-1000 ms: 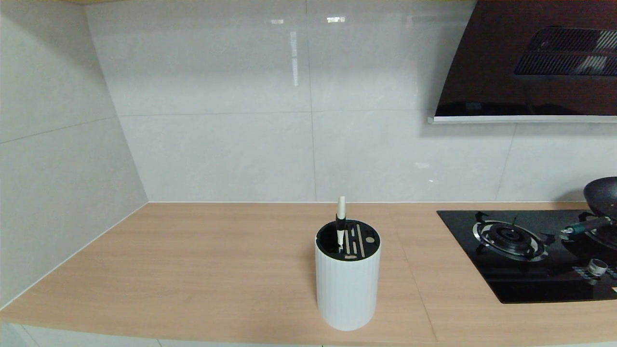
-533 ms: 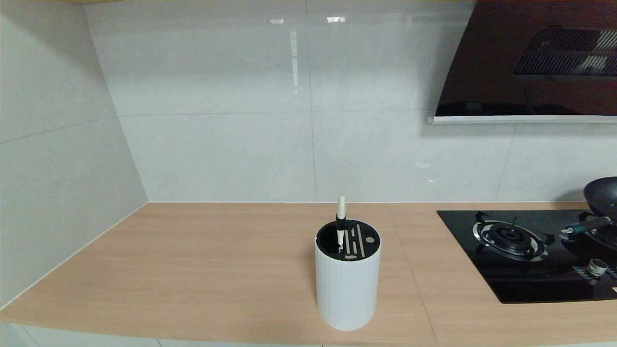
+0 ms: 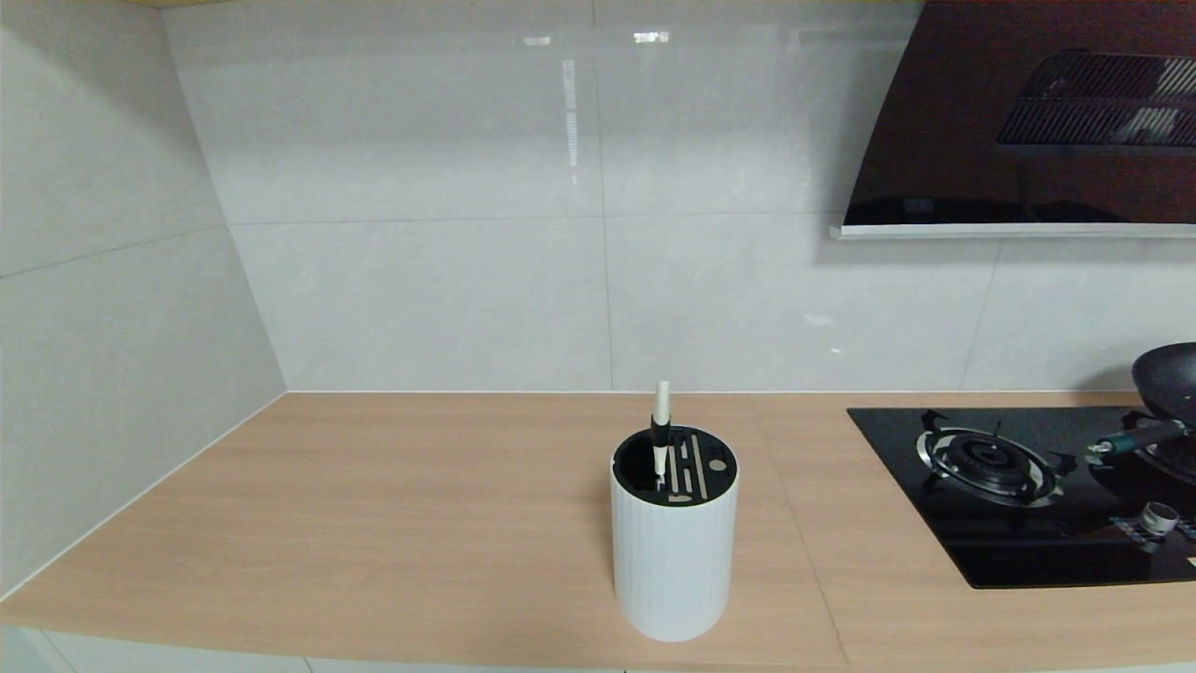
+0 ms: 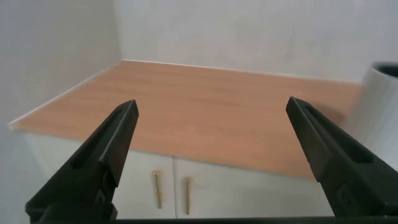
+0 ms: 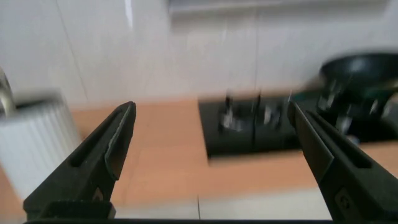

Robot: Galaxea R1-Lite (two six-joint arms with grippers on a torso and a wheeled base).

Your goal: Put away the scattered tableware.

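Observation:
A white ribbed utensil holder point(image 3: 671, 551) with a black slotted top stands near the front edge of the wooden counter point(image 3: 392, 505). One utensil with a cream and black handle point(image 3: 661, 428) stands upright in it. My left gripper point(image 4: 211, 118) is open in front of the counter, off its front edge, with the holder point(image 4: 382, 87) to one side. My right gripper point(image 5: 211, 118) is open too, back from the counter, with the holder point(image 5: 34, 146) on one side and the stove point(image 5: 273, 124) on the other. Nothing is between either pair of fingers.
A black gas stove point(image 3: 1018, 486) lies at the right of the counter, with a dark wok point(image 3: 1163, 379) on its far burner. A dark range hood point(image 3: 1037, 121) hangs above it. White tiled walls close the back and left. White cabinet doors point(image 4: 168, 190) sit below the counter.

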